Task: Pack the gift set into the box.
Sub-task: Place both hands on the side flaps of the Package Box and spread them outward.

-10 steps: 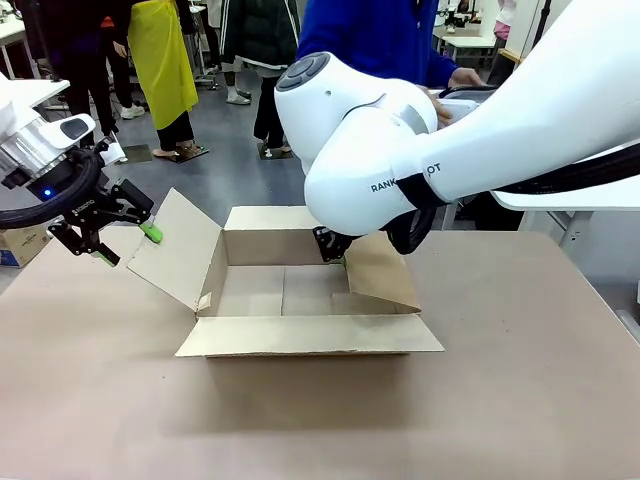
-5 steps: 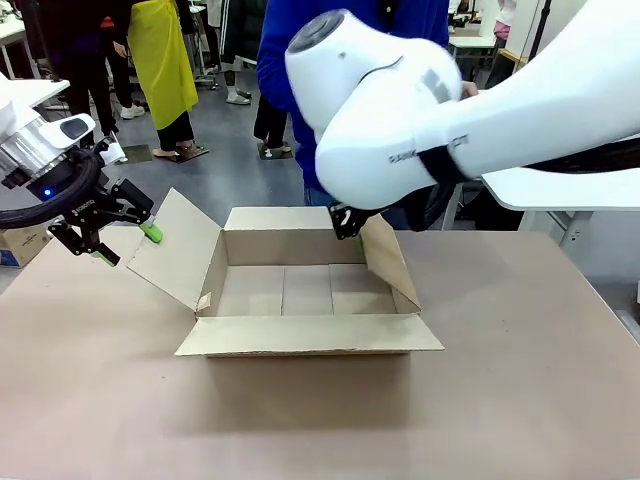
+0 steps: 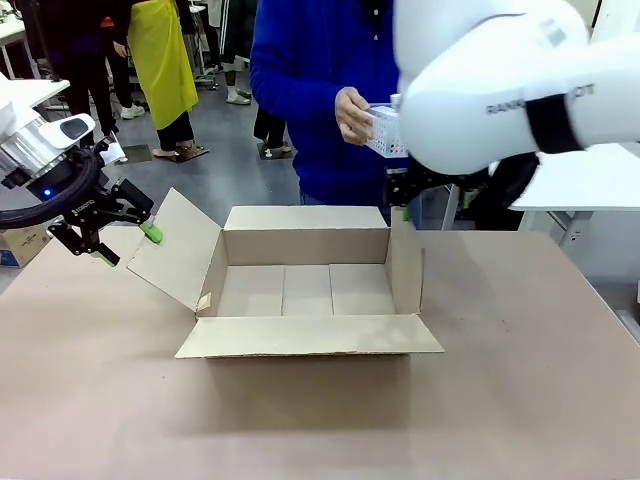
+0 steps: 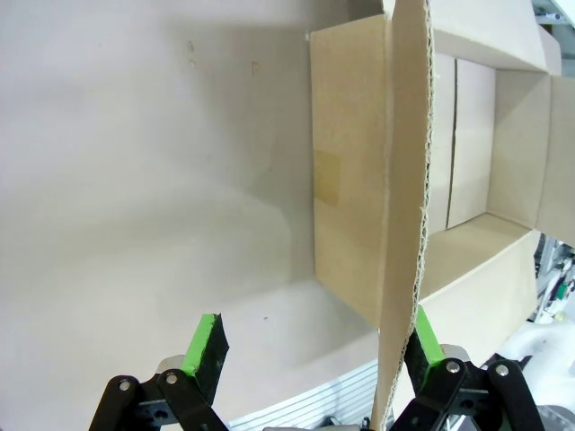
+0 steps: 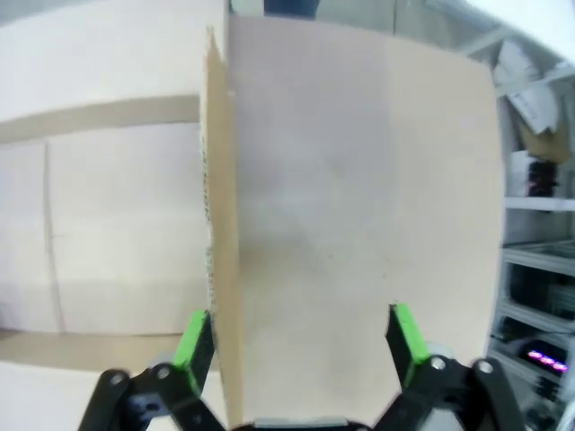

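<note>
The green fingers of the left gripper [image 4: 314, 341] are spread wide. The corrugated edge of the left flap [image 4: 388, 180] passes between them, close beside the pad at the lower right of the left wrist view, and nothing is pinched. In the front view the left gripper [image 3: 127, 245] stands at the left edge of the frame, at the outer tip of that flap, which leans outward. The fingers of the right gripper [image 5: 296, 339] are spread too, with the right flap [image 5: 359, 180] between them, its edge next to the pad at the lower left of the right wrist view.

A second ago the right flap [image 3: 405, 268] lay folded inward over the box [image 3: 305, 235]. Now it stands almost upright, and the right arm has risen to the upper right of the front view. So the opening is free and the floor is bare. The gift set is not packed yet: a person's hand [image 3: 352, 115] holds the white basket [image 3: 384, 132] at the upper middle of the frame, above and behind the far right corner of the box. I judge that the basket can now come down into the box while both flaps are held apart.
</note>
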`<action>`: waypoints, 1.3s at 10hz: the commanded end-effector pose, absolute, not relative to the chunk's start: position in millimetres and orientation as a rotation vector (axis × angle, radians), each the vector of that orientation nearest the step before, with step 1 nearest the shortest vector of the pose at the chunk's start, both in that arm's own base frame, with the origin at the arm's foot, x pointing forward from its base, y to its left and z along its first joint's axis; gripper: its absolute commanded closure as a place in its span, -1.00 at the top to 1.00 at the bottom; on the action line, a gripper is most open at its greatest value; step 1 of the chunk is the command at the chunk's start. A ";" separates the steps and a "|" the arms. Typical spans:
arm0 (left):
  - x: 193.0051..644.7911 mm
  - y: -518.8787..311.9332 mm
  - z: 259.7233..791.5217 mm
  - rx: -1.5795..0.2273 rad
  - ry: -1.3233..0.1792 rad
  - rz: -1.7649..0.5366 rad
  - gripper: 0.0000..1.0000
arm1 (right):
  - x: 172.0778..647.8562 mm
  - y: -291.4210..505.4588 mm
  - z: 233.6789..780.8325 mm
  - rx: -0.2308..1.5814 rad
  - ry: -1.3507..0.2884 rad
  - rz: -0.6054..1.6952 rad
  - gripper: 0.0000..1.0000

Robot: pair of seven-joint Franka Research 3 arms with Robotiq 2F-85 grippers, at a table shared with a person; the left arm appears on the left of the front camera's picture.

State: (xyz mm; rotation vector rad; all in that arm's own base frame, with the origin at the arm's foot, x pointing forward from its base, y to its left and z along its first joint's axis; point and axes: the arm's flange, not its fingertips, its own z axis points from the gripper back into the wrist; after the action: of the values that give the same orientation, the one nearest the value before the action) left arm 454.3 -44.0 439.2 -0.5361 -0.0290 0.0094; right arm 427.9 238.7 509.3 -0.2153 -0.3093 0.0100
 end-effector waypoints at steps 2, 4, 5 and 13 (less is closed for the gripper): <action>452.5 -43.8 439.5 -0.518 -0.032 0.016 1.00 | 412.1 196.5 482.7 -0.118 -0.311 -0.026 1.00; 452.5 -43.8 439.5 -0.518 -0.032 0.016 1.00 | 406.2 180.4 467.1 -0.077 -0.300 -0.064 1.00; 452.5 -43.8 439.5 -0.518 -0.032 0.016 1.00 | 404.2 168.3 459.7 -0.043 -0.295 -0.093 1.00; 452.5 -43.8 439.5 -0.518 -0.032 0.016 1.00 | 406.7 161.9 439.3 -0.038 -0.256 -0.134 1.00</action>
State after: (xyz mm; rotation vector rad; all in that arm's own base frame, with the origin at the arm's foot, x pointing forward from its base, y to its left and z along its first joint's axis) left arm 454.2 -44.1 439.1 -0.5360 -0.0288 0.0094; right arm 404.3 165.1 435.9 -0.0166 -0.2520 -0.1241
